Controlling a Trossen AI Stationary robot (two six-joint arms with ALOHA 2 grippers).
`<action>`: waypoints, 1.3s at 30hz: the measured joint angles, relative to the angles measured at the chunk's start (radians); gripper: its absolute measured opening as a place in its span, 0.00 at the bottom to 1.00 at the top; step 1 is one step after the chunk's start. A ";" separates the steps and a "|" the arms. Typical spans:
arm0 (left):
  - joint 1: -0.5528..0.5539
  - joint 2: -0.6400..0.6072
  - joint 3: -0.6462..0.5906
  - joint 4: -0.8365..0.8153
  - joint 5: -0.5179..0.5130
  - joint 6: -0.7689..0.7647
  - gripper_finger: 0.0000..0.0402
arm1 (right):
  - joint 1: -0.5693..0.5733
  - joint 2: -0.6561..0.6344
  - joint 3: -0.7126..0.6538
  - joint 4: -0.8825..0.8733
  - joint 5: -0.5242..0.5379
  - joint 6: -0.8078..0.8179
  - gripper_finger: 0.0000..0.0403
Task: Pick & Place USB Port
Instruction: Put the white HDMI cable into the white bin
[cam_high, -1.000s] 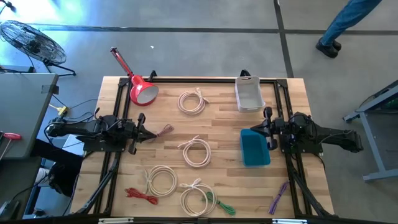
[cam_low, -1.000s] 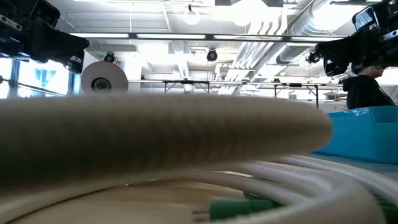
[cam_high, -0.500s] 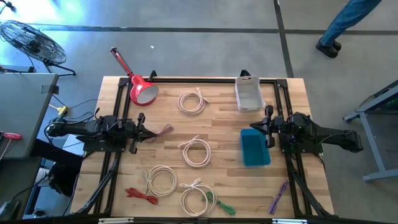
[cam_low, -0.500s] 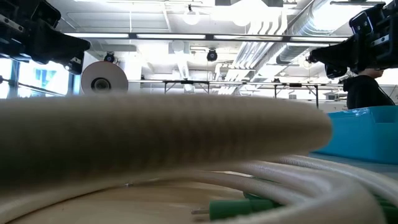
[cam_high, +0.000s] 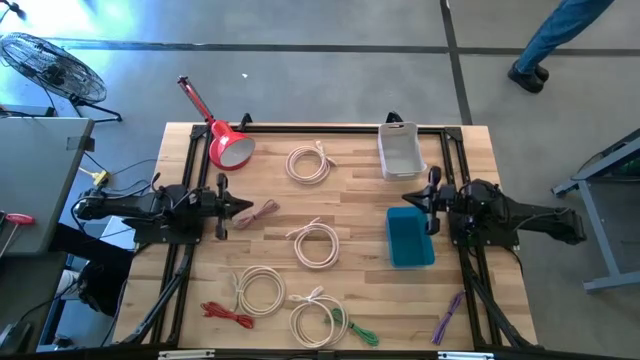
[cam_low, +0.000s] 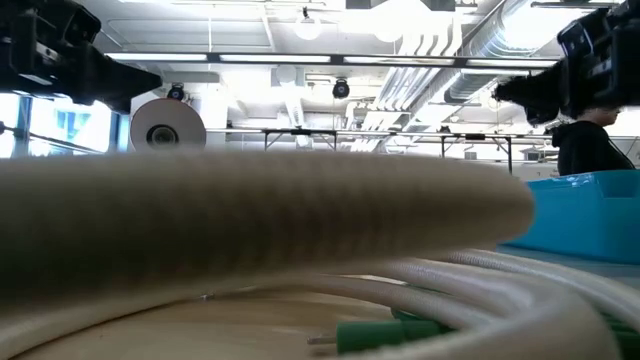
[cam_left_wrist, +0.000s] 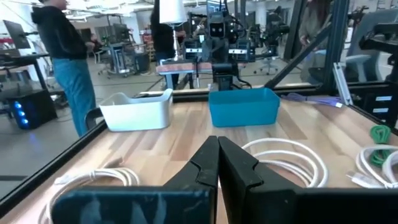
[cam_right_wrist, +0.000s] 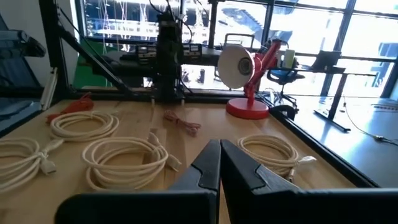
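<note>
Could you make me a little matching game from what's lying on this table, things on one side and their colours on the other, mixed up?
Things:
1. desk lamp at the far left corner of the table
2. bin just in front of the right gripper
3. tray at the far edge, beyond that bin
4. small cable near the front right corner

Colours:
A. white
B. purple
C. red
D. blue

Pairs: 1-C, 2-D, 3-A, 4-B
</note>
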 joint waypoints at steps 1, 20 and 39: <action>0.000 0.000 0.000 0.000 0.000 0.005 0.00 | 0.000 0.017 0.023 -0.008 -0.001 -0.002 0.00; 0.000 0.000 0.000 0.000 -0.006 0.306 0.00 | -0.033 0.812 0.569 -0.050 0.050 -0.121 0.00; 0.000 0.000 0.000 0.002 0.003 0.360 0.00 | -0.064 1.450 1.137 -0.393 0.111 -0.117 0.35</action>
